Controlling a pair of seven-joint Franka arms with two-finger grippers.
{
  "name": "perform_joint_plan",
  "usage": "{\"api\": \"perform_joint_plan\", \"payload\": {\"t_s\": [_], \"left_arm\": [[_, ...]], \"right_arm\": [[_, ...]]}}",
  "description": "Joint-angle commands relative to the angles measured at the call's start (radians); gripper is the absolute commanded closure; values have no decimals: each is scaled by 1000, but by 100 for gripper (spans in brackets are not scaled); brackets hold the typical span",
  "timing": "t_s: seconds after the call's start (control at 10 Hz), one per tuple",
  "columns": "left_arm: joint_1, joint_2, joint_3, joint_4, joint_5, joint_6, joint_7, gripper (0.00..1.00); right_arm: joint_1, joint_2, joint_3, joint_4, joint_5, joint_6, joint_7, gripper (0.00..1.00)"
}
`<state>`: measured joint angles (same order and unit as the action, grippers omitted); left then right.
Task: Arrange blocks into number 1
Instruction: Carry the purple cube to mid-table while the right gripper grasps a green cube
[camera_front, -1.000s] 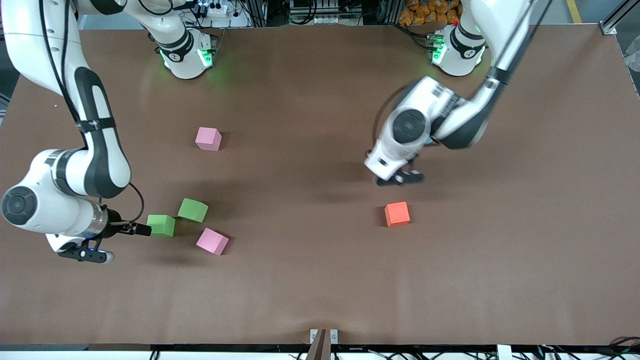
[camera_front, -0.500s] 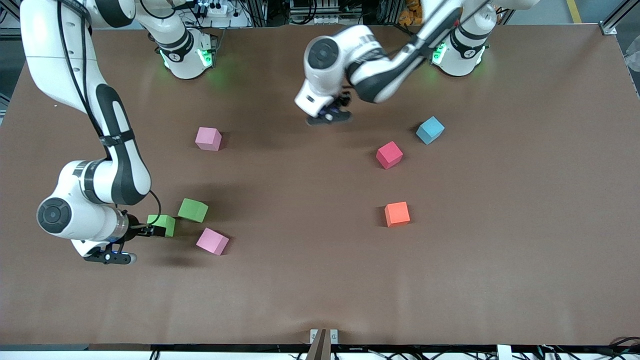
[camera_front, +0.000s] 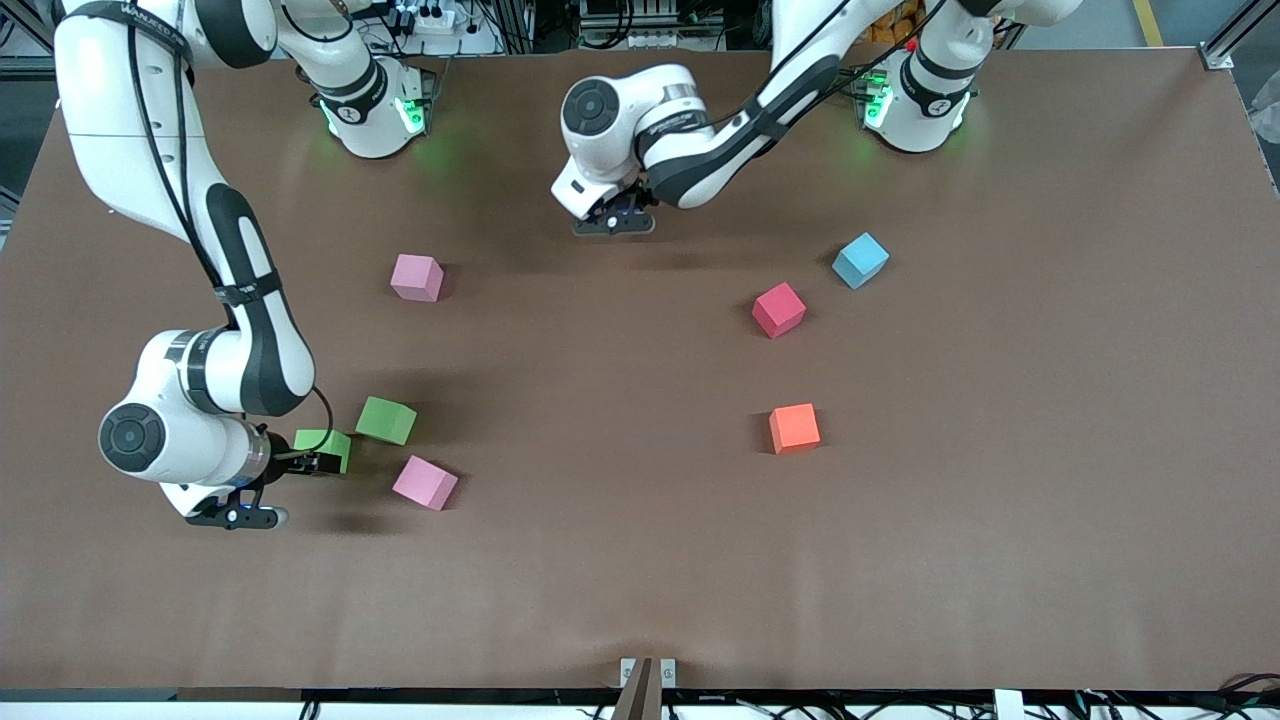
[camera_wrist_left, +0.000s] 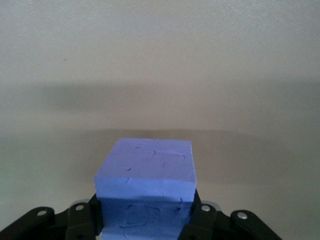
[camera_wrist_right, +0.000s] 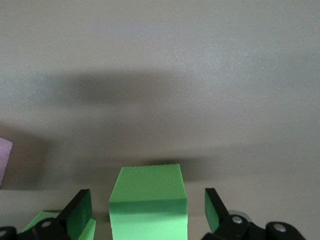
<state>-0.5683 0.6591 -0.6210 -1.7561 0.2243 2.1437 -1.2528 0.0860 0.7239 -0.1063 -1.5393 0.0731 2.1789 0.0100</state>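
Blocks lie scattered over the brown table; toward the right arm's end, one green cube sits between the spread fingers of the right gripper, which is low at the table and not pinching it; the second green cube rests just beside it, slightly farther from the front camera; a pink cube lies near both, nearer the camera, crowding that cluster; another pink cube sits well apart, farther from the camera; the left gripper hangs over bare table near the middle, pressed shut on a purple cube; the red cube and orange cube lie toward the left arm's end, the orange nearer the camera; a light blue cube sits near the red one; the purple cube is hidden under the wrist in the front view and shows only in the left wrist view; the right wrist view shows open gaps between each finger and the green cube.
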Motion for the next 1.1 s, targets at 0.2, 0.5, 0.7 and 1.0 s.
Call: {"api": "perform_joint_plan", "payload": {"t_s": [0.2,0.5,0.7,1.0], "left_arm": [[-65,60,55,50,33,45,-31,100],[-90,56,59,50,62,45,-45,0],[-84,45,66,50,66,44,-77,0],[-67,1,125,50,67,41,-71,0]], "right_arm": [[-2,14,-7,-54,-6,67,-47,0],[-5,8,-7,-55,-1,55,-59,36],[-5,3,-7,-53,0,53,-59,47],[-5,0,-7,-48,2,53,-58,48]]}}
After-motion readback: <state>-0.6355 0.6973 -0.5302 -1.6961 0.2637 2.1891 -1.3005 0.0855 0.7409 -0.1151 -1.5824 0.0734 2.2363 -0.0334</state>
